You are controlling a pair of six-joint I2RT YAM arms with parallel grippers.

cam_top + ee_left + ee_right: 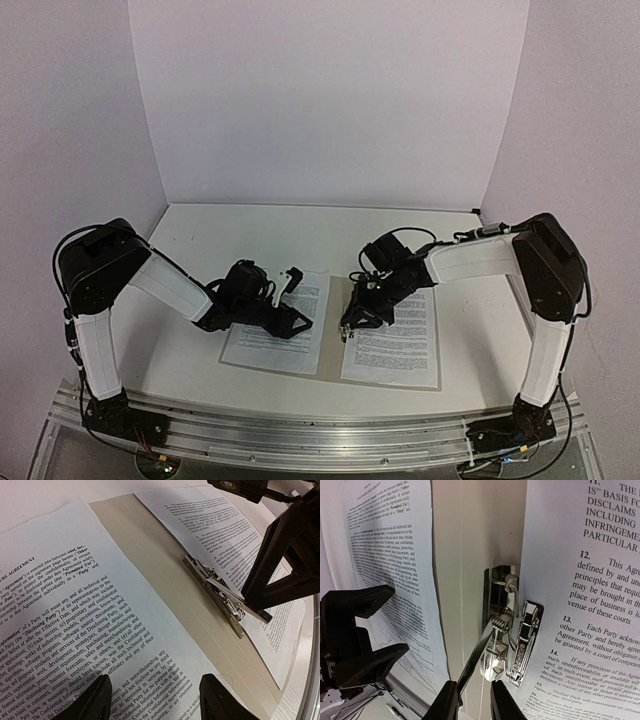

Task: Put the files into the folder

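Hold clip lever (pixel 475 657) up with right pincer (pixel 472 690) (narrow round it, grip unclear); left pincer (pixel 155 695), wide, stays still just over the left sheet (pixel 75 630).

- Top view looks down from high up, beyond the near edge of the folder (pixel 335 352), far off, taking in the whole table (pixel 250 230).
- Left wrist view sits low and close over the folder's left half, facing right across the clip (pixel 215 592).
- Right wrist view hangs very close to the folder's clip, facing along its spine.
- Both wrist views share clip and spine.
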